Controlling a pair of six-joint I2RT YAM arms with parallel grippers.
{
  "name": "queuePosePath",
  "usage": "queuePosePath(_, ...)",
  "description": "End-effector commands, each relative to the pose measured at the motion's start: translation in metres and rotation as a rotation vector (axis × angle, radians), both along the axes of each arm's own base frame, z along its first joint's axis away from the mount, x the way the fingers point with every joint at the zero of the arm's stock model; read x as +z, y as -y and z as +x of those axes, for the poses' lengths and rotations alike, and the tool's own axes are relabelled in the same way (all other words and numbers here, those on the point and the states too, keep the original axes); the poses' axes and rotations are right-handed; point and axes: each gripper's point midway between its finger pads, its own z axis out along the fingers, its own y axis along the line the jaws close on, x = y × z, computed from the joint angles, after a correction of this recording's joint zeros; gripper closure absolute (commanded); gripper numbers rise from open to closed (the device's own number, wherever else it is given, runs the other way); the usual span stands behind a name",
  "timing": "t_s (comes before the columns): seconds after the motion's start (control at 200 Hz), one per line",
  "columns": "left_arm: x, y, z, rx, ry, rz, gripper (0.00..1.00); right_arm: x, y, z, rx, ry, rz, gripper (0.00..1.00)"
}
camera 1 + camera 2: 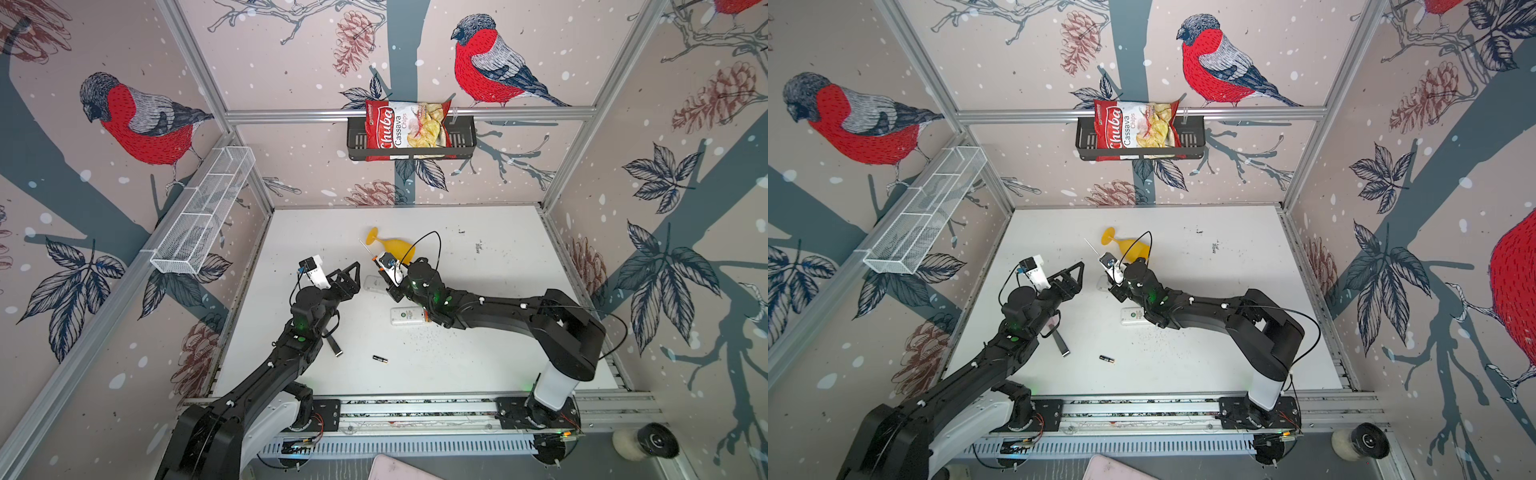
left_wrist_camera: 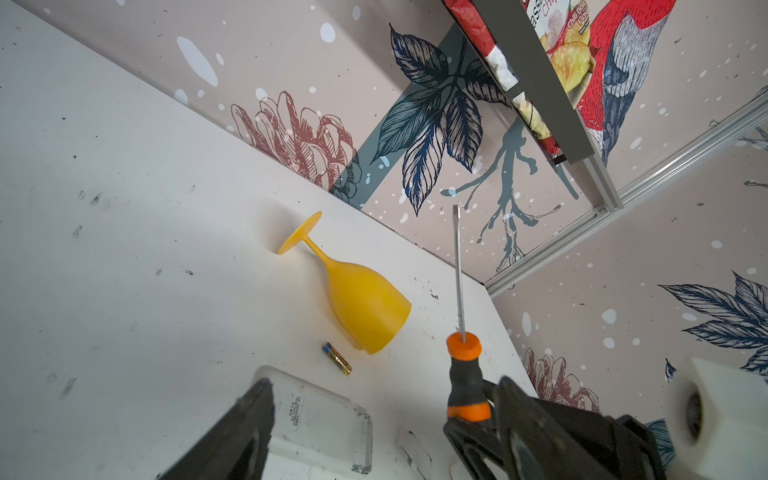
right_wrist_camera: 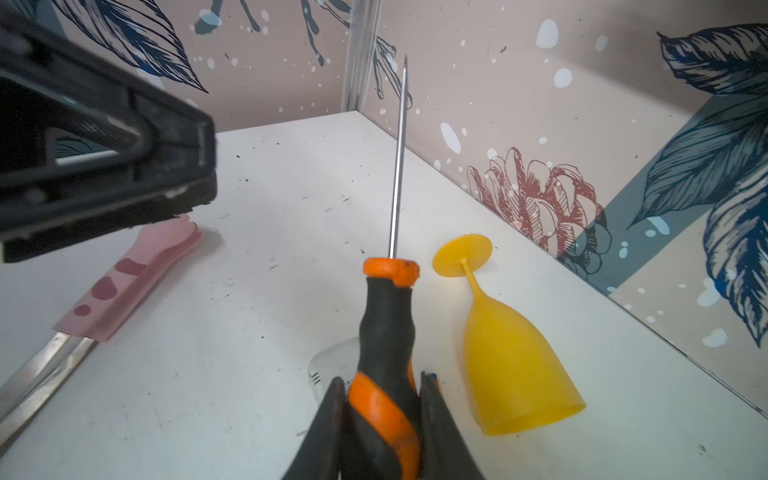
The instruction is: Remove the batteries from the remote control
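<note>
**Batteries.** Small thin cylinders, black with orange-gold ends; two are in sight, both out of the remotes.

- Loose battery (image 1: pixel 380 359): lies flat on the white counter (image 1: pixel 498 257), toward its near edge and well apart from both arms.
- Second battery (image 2: pixel 336 358): seen whole only in the left wrist view. It lies flat just beside the mouth of the yellow plastic goblet (image 2: pixel 361 307), which is tipped on its side, and near the end of the white remote control (image 2: pixel 316 419).
- Whether any cell remains inside a remote cannot be told.

**Handling, as judged.** Light, rigid and smooth-skinned. A round barrel is likely to roll at a nudge and to squirt out of a skewed pinch. The best hold is across the middle of the barrel, pads square to its length, not on the ends.

**Second remote.** White with a green round mark (image 1: pixel 405 316), lying partly under the right arm.

**Left claw** (image 1: pixel 355 280). Spread wide and empty, poised to the left of the white remote control.

**Right claw** (image 3: pixel 382 386). Clenched on the handle of the orange-and-black screwdriver (image 3: pixel 386 324), with the steel shaft aimed toward the back wall.
</note>
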Motion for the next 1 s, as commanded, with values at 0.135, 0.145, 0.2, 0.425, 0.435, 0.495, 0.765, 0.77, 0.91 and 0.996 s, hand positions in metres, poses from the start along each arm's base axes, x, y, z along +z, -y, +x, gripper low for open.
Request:
queuePosePath(0.135, 0.022, 0.011, 0.005, -0.048, 0.083, -0.071, 0.21, 0.005, -0.001, 0.003, -0.106, 0.157, -0.051, 1.0)
queuePosePath(0.145, 0.022, 0.011, 0.006, -0.047, 0.083, -0.075, 0.22, 0.004, -0.001, 0.003, -0.109, 0.161, -0.054, 1.0)
queuePosePath(0.2, 0.021, 0.012, 0.007, -0.05, 0.078, -0.089, 0.23, 0.003, -0.002, 0.003, -0.124, 0.18, -0.062, 1.0)
queuePosePath(0.425, 0.014, 0.017, 0.012, -0.068, 0.054, -0.113, 0.31, 0.0, -0.006, 0.001, -0.143, 0.204, -0.082, 1.0)
queuePosePath(0.435, 0.014, 0.017, 0.012, -0.067, 0.054, -0.114, 0.31, 0.0, -0.006, 0.001, -0.143, 0.206, -0.082, 1.0)
queuePosePath(0.495, 0.013, 0.018, 0.014, -0.066, 0.052, -0.118, 0.34, 0.0, -0.005, 0.0, -0.145, 0.212, -0.082, 1.0)
queuePosePath(0.765, 0.017, 0.022, 0.025, -0.065, 0.049, -0.165, 0.39, -0.001, -0.005, -0.002, -0.146, 0.223, -0.087, 1.0)
queuePosePath(0.77, 0.017, 0.022, 0.025, -0.065, 0.049, -0.166, 0.4, 0.0, -0.005, -0.002, -0.146, 0.224, -0.087, 1.0)
queuePosePath(0.91, 0.022, 0.031, 0.03, -0.105, 0.064, -0.19, 0.4, -0.001, -0.005, -0.003, -0.14, 0.223, -0.088, 1.0)
queuePosePath(0.996, 0.02, 0.034, 0.035, -0.112, 0.055, -0.207, 0.41, 0.0, -0.005, -0.004, -0.135, 0.224, -0.081, 1.0)
